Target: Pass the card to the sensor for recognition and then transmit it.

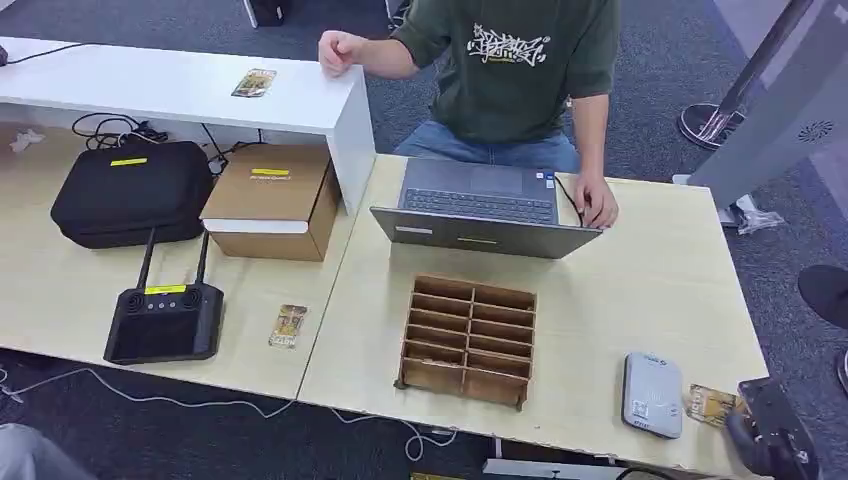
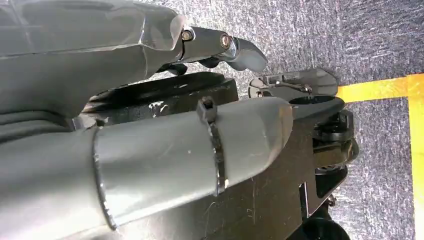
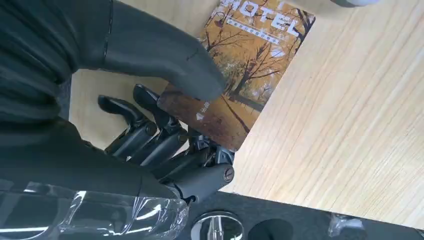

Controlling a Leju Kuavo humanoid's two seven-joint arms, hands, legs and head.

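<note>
**Card pinched, sensor just alongside**

Lower right of the head view: the right robot hand pinches the card between thumb and fingers, just beside the grey sensor on the bench. Best keep it flat and slide it over the sensor's face. The left robot hand hangs over the floor, holding nothing, fingers open.

Divided tray sat mid-worktop, w/ laptop behind it & person behind that. Sensor lay right of tray near front edge, card just beside it on its right, pinched in right hand. Left of tray: another card, then controller; box & case behind those. Third card on raised shelf.
</note>
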